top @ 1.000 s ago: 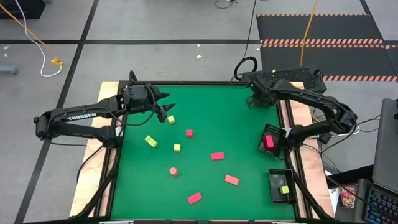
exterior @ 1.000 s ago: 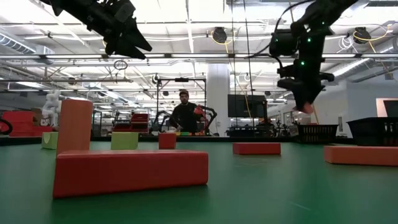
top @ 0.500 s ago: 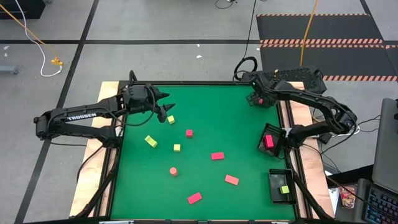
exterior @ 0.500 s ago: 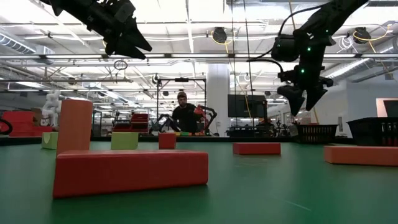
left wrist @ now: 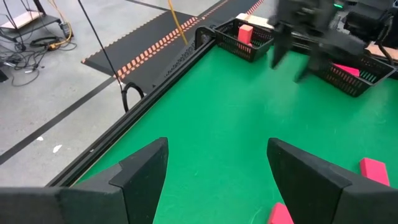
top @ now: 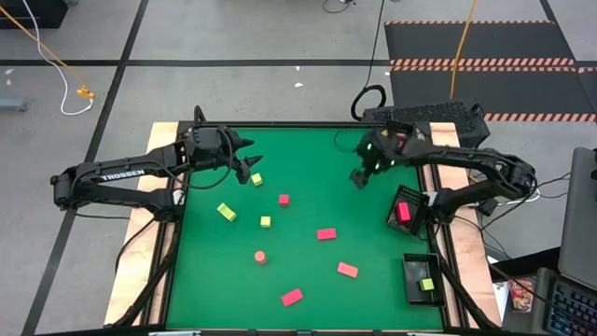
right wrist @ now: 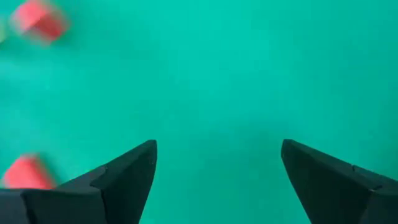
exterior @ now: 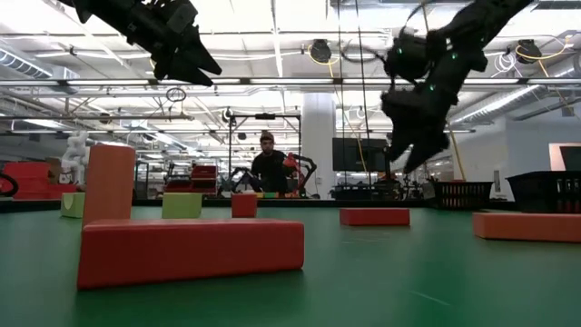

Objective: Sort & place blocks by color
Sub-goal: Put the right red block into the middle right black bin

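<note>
Pink-red blocks (top: 326,233) (top: 347,270) (top: 292,297) (top: 284,199), a round pink-red one (top: 260,256) standing on end and yellow-green blocks (top: 227,212) (top: 266,221) (top: 256,179) are scattered on the green table. My left gripper (top: 254,168) (left wrist: 217,142) hangs open above the far left, beside a yellow-green block, with nothing between its fingers. My right gripper (top: 359,177) (right wrist: 219,144) hangs open over bare green at the far right, pointing down and holding nothing.
Small black trays stand along the right edge. One (top: 407,210) holds a pink-red block (top: 403,212), one (top: 423,280) a yellow-green block (top: 427,284). The left wrist view shows another tray (left wrist: 245,38) with a pink-red block in the far right corner. A person (exterior: 268,168) stands beyond the table.
My right gripper has opened over the far right corner, and the pink-red piece seen at its fingertips a second ago is gone from them. It has then swung toward the table's left and near side, over the open green. My left gripper has kept still.
</note>
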